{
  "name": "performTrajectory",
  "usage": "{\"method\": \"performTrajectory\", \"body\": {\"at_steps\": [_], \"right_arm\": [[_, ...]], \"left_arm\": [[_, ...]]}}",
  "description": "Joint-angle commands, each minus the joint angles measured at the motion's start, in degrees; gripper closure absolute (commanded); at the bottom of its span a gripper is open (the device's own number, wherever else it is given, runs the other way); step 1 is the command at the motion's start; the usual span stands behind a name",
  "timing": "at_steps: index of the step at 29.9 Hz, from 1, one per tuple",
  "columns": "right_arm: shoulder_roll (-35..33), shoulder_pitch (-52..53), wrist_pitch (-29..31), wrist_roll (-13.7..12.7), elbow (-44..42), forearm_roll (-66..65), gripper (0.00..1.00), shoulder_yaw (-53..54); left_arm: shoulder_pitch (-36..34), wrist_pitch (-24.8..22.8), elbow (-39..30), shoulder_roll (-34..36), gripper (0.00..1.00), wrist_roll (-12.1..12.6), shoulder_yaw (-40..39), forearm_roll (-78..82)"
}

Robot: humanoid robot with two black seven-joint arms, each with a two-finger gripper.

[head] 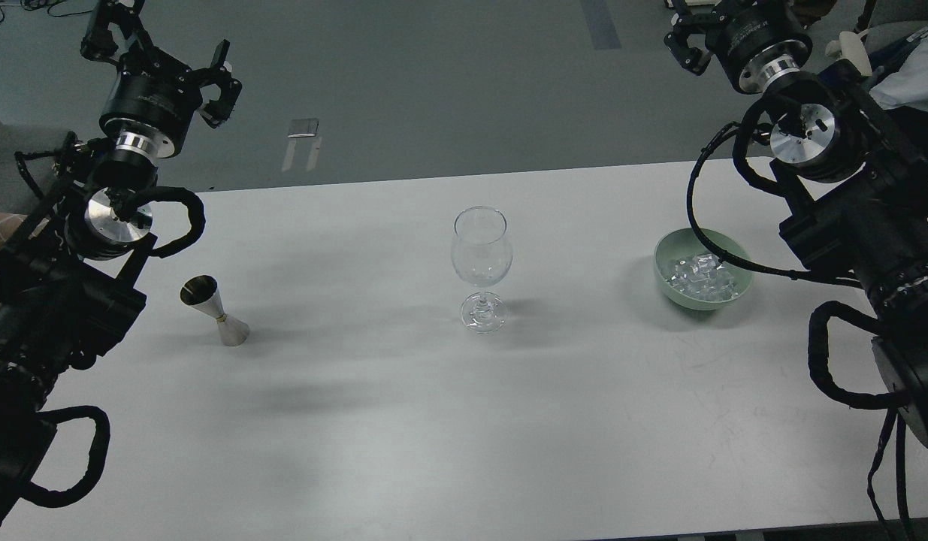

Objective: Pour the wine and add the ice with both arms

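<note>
An empty clear stemmed wine glass (480,259) stands upright at the middle of the white table (433,421). A small steel jigger (213,309) stands at the left. A pale green bowl (663,259) at the right holds several clear ice cubes (700,276). My left gripper (159,49) is raised beyond the table's far left edge, well behind the jigger, with its claws spread and empty. My right gripper (715,30) is raised at the top right, behind the bowl. It is partly cut off by the frame edge, so its fingers cannot be told apart.
Grey floor lies beyond the table's far edge, with a small metal plate (304,128) on it. A person's arm and clothing (911,68) show at the top right corner, close to my right arm.
</note>
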Motion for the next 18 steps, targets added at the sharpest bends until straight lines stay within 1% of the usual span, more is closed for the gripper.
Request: {"method": "performTrajectory", "body": {"at_steps": [1, 7, 9, 11, 14, 15, 17, 18], "right_arm": [[-0.1, -0.3, 0.0, 0.0, 0.0, 0.0, 0.0, 0.1], [-0.1, -0.5, 0.1, 0.0, 0.0, 0.0, 0.0, 0.0], [-0.1, -0.8, 0.1, 0.1, 0.1, 0.0, 0.0, 0.1], [-0.1, -0.8, 0.1, 0.1, 0.2, 0.0, 0.0, 0.0], [-0.1, -1.5, 0.0, 0.0, 1.2, 0.0, 0.0, 0.0], [-0.1, -1.9, 0.0, 0.0, 1.4, 0.0, 0.0, 0.0], [-0.1, -2.0, 0.0, 0.1, 1.5, 0.0, 0.0, 0.0], [-0.1, -2.1, 0.0, 0.1, 1.4, 0.0, 0.0, 0.0]], "left_arm": [[3.6, 0.1, -6.5, 3.7, 0.02, 0.2, 0.1, -3.3], [7.9, 1.4, -14.6, 8.4, 0.02, 0.2, 0.0, -6.8], [10.8, 1.4, -19.3, 12.2, 0.02, 0.2, -0.1, -9.5], [13.0, 1.4, -22.1, 14.6, 0.02, 0.2, -0.1, -11.4], [18.8, 1.7, -29.6, 19.7, 0.03, 0.5, -1.4, -16.2], [21.4, 1.7, -32.6, 21.0, 0.03, 1.1, -2.1, -17.2], [23.8, 1.8, -35.4, 21.8, 0.03, 1.6, -3.2, -17.7], [26.0, 2.1, -38.1, 22.2, 0.03, 1.7, -4.5, -17.7]]}}
